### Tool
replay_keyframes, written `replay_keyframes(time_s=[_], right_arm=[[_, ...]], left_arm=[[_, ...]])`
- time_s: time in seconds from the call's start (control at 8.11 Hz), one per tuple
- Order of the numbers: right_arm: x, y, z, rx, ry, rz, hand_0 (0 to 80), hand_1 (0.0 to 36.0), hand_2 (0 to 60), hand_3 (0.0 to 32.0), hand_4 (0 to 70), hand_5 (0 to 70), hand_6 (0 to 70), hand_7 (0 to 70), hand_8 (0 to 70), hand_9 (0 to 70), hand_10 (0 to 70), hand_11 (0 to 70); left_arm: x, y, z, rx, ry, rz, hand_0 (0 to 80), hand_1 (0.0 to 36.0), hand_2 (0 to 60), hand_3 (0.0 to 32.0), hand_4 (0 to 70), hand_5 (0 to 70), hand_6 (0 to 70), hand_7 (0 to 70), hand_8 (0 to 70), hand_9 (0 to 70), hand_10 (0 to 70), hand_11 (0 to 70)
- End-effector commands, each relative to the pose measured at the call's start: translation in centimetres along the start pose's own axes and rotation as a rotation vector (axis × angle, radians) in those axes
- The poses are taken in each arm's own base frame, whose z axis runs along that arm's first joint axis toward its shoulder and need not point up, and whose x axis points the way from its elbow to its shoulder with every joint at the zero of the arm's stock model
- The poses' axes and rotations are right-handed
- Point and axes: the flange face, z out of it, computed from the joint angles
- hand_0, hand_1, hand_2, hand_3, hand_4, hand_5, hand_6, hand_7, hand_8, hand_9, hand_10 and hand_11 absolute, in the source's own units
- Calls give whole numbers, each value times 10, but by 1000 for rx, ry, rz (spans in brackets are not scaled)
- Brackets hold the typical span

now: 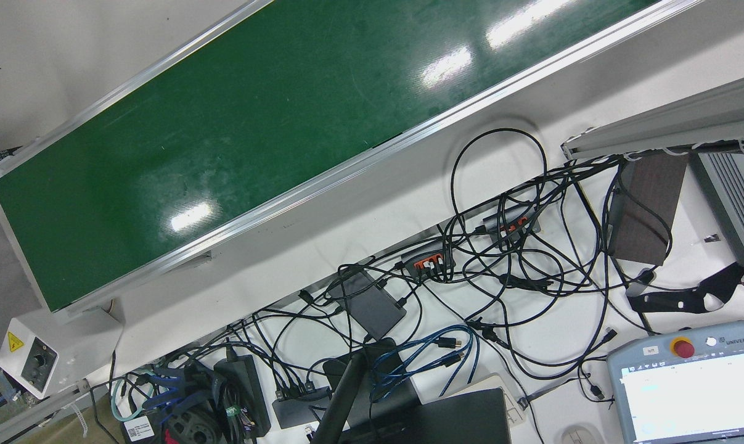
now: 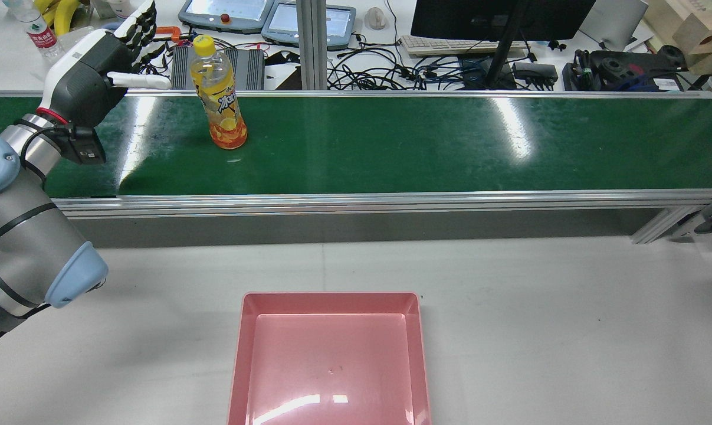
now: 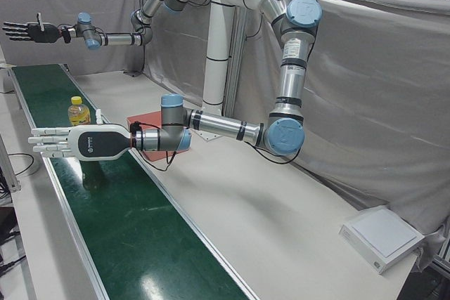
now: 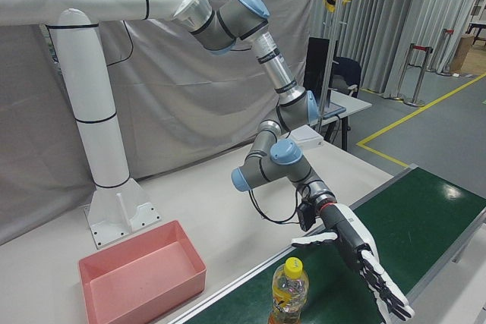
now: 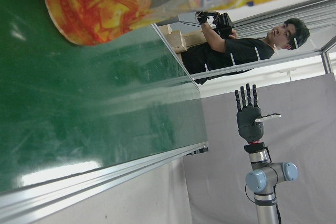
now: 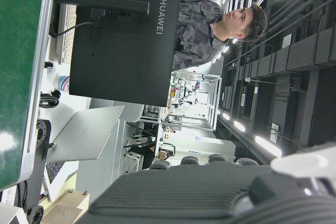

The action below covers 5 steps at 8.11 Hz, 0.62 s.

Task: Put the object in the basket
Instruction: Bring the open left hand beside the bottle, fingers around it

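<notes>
My left hand (image 2: 105, 56) hovered spread wide beside the upright bottle (image 2: 219, 94); my right hand (image 3: 29, 31) hung open, holding nothing

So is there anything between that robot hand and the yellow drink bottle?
Nothing visible. The open left hand hovers beside the bottle, with only bare green belt between them. The pink basket sits apart on the table, past the belt's metal rail.

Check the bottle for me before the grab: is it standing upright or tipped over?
Upright. The bottle stands on its base on the green belt, yellow cap on top, beside the open left hand.
</notes>
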Motion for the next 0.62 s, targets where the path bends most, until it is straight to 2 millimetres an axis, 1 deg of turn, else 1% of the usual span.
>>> replay_keyframes(time_s=[0.0,0.25,0.49], right_arm=[[0,-1,-1,1,0,0,0,0,0,0,0,0,0,0,0,0,0,0],[0,0,0,0,0,0,0,0,0,0,0,0,0,0,0,0,0,0],[0,0,0,0,0,0,0,0,0,0,0,0,0,0,0,0,0,0]], left_arm=[[-8,5,0,-4,-10,-2,464,104,0,0,0,39,0,0,0,21,68,114],[-26,11,-3,-12,-36,-3,462,103,0,0,0,36,0,0,0,19,65,110],[-27,9,-5,-13,-41,-3,462,103,0,0,0,35,0,0,0,14,65,110]])
